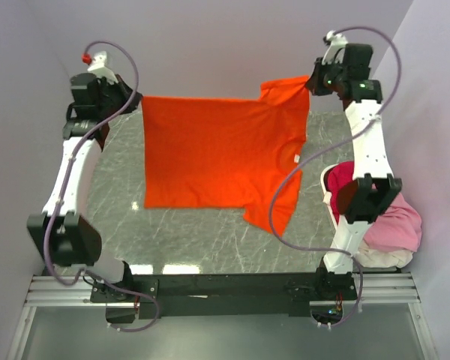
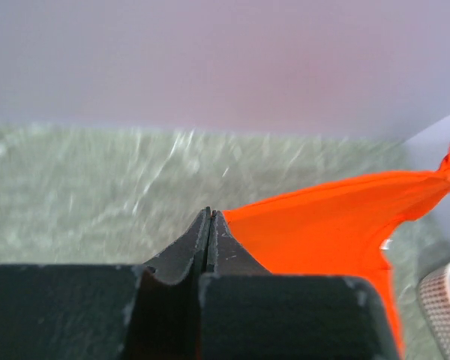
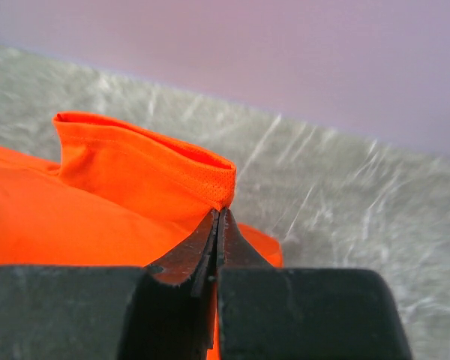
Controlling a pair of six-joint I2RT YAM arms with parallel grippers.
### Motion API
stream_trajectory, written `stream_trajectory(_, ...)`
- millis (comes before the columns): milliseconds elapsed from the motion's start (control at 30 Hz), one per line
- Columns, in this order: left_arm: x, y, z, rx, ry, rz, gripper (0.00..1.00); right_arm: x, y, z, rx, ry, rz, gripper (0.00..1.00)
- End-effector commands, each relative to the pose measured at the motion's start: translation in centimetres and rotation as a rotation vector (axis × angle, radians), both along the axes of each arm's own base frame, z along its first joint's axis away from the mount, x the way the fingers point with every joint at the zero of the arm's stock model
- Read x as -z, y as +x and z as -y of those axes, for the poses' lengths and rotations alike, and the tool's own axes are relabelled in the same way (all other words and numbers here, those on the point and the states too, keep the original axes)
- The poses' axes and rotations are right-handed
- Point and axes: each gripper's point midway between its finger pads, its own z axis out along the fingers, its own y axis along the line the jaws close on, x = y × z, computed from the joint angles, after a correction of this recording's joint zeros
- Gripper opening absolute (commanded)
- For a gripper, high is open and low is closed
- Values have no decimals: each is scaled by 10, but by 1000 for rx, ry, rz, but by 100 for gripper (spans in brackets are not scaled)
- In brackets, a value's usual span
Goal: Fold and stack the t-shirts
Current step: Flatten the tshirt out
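The bright orange t-shirt (image 1: 217, 154) is held up, stretched between my grippers above the grey marble table (image 1: 202, 232), its neck end to the right. My left gripper (image 1: 139, 100) is shut on the shirt's far left corner; in the left wrist view the jaws (image 2: 210, 214) meet on the orange edge (image 2: 322, 225). My right gripper (image 1: 309, 84) is shut on the far right sleeve hem, which shows lifted in the right wrist view (image 3: 150, 172) above the closed jaws (image 3: 220, 212). The near sleeve (image 1: 281, 206) hangs loose.
A pile of magenta-red (image 1: 343, 180), light pink (image 1: 396, 225) and white (image 1: 379, 259) shirts sits at the table's right edge, under the right arm. Its basket rim shows in the left wrist view (image 2: 442, 300). Walls stand close behind and beside the table.
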Motion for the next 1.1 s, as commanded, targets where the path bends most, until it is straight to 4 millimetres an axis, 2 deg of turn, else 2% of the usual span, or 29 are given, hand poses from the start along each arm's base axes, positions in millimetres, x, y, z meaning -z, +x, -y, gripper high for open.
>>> stream_trajectory(0,-105,-42,-1,-23,-22,267,0,-108,-47,-1,-21,-28,239,0)
stream_trajectory(33,-133,-64,-1,-27,-28,336,0,-137,-66,-1,-18,-33,305,0)
stream_trajectory(100,-165,-88,-1,-33,-35,423,0,-168,-88,-1,-11,-27,374,0)
stream_trajectory(133,-187,-111,-1,-33,-39,484,0,-194,-111,-1,-5,-26,438,0)
stream_trajectory(200,-212,-136,-1,-43,-46,555,0,-226,-137,-1,7,-8,516,0)
stream_trajectory(233,-228,-156,-2,-48,-49,602,0,-251,-164,1,15,-7,584,0)
stream_trajectory(300,-246,-179,-1,-44,-54,659,0,-274,-191,1,23,16,647,0)
stream_trajectory(333,-258,-197,0,-38,-61,696,0,-289,-214,1,24,22,692,0)
stream_trajectory(400,-272,-217,2,-28,-64,739,0,-302,-235,1,30,39,736,0)
stream_trajectory(433,-278,-231,3,-26,-64,764,0,-311,-253,0,25,41,770,0)
stream_trajectory(533,-291,-255,3,-28,-60,803,0,-324,-279,1,43,38,820,0)
stream_trajectory(633,-302,-274,3,-29,-56,843,0,-334,-294,5,72,33,858,0)
stream_trajectory(767,-303,-282,2,-36,-55,855,0,-335,-296,9,93,30,867,0)
stream_trajectory(800,-297,-277,1,-41,-53,839,0,-333,-293,10,92,30,858,0)
stream_trajectory(867,-288,-271,-1,-55,-48,820,0,-319,-274,9,82,32,807,0)
stream_trajectory(900,-273,-258,-2,-58,-46,784,0,-313,-268,9,73,33,788,0)
stream_trajectory(933,-266,-255,-2,-60,-45,772,0,-299,-251,9,68,36,740,0)
stream_trajectory(967,-255,-247,-3,-63,-45,748,0,-292,-242,9,61,38,721,0)
stream_trajectory(1000,-234,-231,-3,-66,-46,700,0,-281,-230,7,42,42,689,0)
stream_trajectory(1033,-224,-225,-3,-67,-50,682,0,-261,-213,5,36,72,623,0)
stream_trajectory(1067,-212,-217,-4,-70,-54,658,0,-251,-202,4,27,84,595,0)
